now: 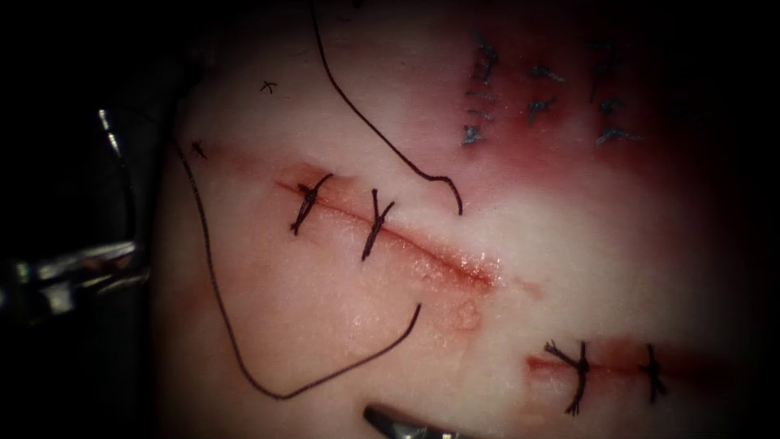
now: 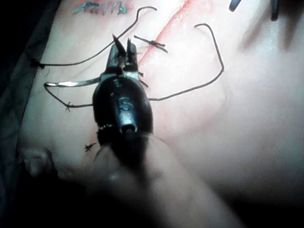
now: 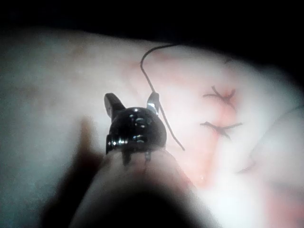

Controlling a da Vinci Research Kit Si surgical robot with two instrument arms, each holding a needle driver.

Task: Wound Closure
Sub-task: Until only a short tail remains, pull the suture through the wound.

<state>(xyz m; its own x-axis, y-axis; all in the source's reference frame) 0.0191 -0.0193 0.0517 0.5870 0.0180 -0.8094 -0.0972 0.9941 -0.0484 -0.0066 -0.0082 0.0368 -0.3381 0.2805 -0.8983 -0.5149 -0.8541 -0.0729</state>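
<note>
Thin shiny curved steel needle (image 2: 71, 84): held at edge of pale pink pork tissue (image 1: 325, 325), in jaws of left tool (image 2: 123, 50). Dark thread (image 1: 213, 276): slack, one strand passing close to spread empty jaws of right tool (image 3: 133, 100).

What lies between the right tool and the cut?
In the endoscope view, a loose thread end lies on the tissue between the right tool, jaws open and empty, and the cut.
</note>
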